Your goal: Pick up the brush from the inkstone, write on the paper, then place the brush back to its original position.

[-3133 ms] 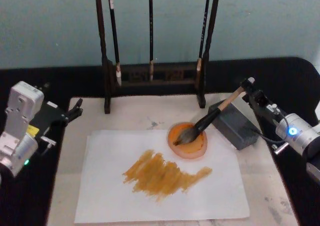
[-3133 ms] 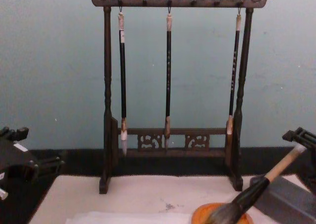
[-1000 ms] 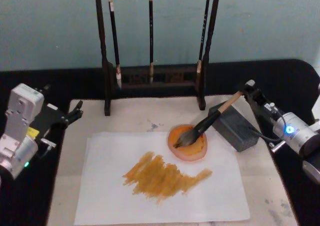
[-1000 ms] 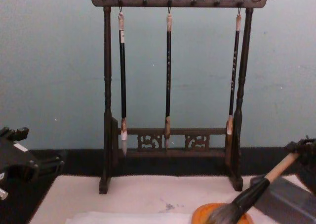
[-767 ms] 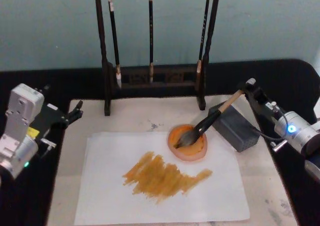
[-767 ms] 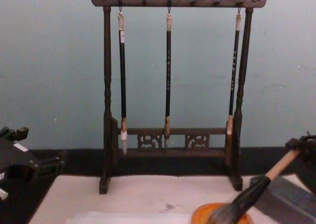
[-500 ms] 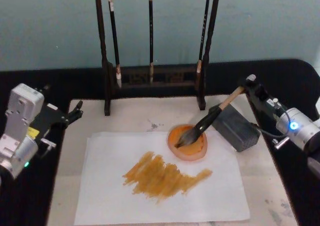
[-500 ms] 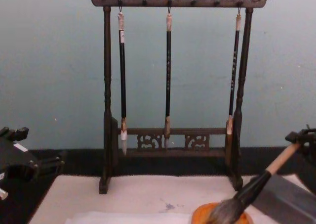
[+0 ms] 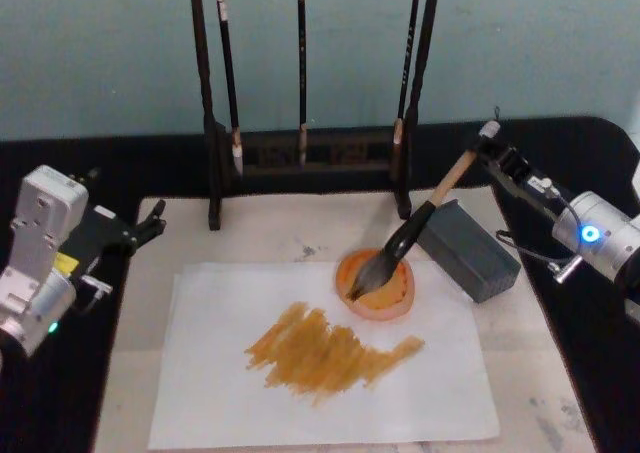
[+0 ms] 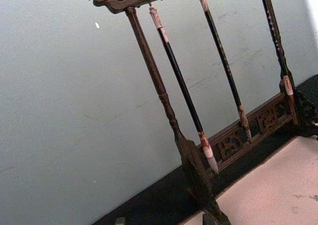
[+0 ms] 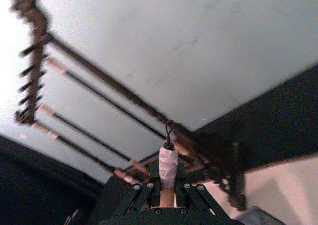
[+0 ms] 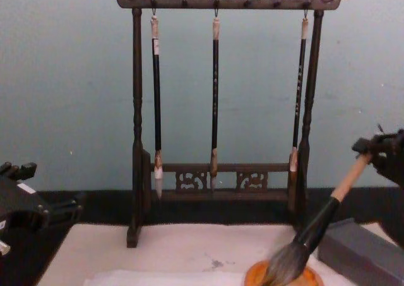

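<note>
The brush [image 9: 420,218] leans steeply, its bushy bristles [image 9: 367,281] resting in a round orange dish [image 9: 395,298]. My right gripper [image 9: 492,153] is shut on the brush's upper handle, just below the white end cap [image 11: 168,166]. In the chest view the brush [image 12: 315,226] slants up to the right gripper [image 12: 379,150], clear of the grey inkstone block [image 12: 360,254]. That inkstone [image 9: 468,248] lies right of the dish. The paper [image 9: 220,393] carries broad orange strokes [image 9: 325,351]. My left gripper [image 9: 148,223] stays parked at the mat's left edge, open.
A dark wooden rack [image 9: 215,163] with three thin hanging brushes [image 12: 214,96] stands behind the mat, close to the tilted brush's handle. The rack [image 10: 164,101] also shows in the left wrist view. Black table surface borders the pale mat [image 9: 270,233] on both sides.
My right gripper has risen and moved back with the brush's handle end. The brush has lifted off the grey inkstone and stands steeper. Its bristles stay in the orange dish. The left arm is still.
</note>
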`<action>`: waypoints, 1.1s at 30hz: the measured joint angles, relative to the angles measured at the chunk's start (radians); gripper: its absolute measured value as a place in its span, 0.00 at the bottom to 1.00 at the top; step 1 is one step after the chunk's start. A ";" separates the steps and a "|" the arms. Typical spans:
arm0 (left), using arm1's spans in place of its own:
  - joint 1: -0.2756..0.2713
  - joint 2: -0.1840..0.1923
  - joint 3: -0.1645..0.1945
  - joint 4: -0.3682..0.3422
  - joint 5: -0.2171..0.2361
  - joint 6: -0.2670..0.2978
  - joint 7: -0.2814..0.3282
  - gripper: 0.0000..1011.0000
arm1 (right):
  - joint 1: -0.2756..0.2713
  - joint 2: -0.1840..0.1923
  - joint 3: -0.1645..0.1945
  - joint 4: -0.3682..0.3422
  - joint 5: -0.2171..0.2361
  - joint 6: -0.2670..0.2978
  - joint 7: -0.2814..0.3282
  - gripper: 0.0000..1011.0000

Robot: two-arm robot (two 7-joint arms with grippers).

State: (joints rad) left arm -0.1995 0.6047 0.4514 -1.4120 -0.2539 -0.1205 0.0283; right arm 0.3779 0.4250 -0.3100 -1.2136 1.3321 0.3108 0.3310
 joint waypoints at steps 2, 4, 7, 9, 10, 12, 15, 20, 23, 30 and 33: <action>0.000 0.000 0.000 0.000 0.000 0.000 0.000 1.00 | -0.003 0.012 -0.013 -0.024 -0.011 -0.005 0.008 0.16; 0.000 0.000 0.000 0.000 0.000 0.000 0.000 1.00 | -0.007 0.028 -0.031 -0.056 -0.030 -0.014 0.021 0.16; 0.000 0.000 0.000 0.000 0.000 0.000 0.000 1.00 | -0.012 0.050 -0.058 -0.103 -0.060 -0.031 0.037 0.16; 0.000 0.000 0.000 0.000 0.000 0.000 0.000 1.00 | -0.015 0.061 -0.072 -0.130 -0.081 -0.043 0.047 0.16; 0.000 0.000 0.000 0.000 0.000 0.000 0.000 1.00 | -0.016 0.072 -0.087 -0.153 -0.101 -0.054 0.056 0.16; 0.000 0.000 0.000 0.000 0.000 0.000 0.000 1.00 | -0.017 0.083 -0.105 -0.179 -0.121 -0.063 0.067 0.16; 0.000 0.000 0.000 0.000 0.000 0.000 0.000 1.00 | -0.017 0.103 -0.140 -0.223 -0.164 -0.086 0.085 0.16; 0.000 0.000 0.000 0.000 0.000 0.000 0.000 1.00 | -0.009 0.125 -0.209 -0.276 -0.267 -0.130 0.104 0.16; 0.000 0.000 0.000 0.000 0.000 0.000 0.000 1.00 | -0.003 0.126 -0.241 -0.288 -0.333 -0.151 0.102 0.16; 0.000 0.000 0.000 0.000 0.000 0.000 0.000 1.00 | 0.004 0.116 -0.285 -0.310 -0.473 -0.202 0.084 0.16; 0.000 0.000 0.000 0.000 0.000 0.000 0.000 1.00 | 0.009 0.113 -0.291 -0.321 -0.504 -0.213 0.083 0.16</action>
State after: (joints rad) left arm -0.1995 0.6047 0.4514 -1.4119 -0.2539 -0.1205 0.0283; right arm 0.3867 0.5383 -0.6008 -1.5348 0.8279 0.0973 0.4138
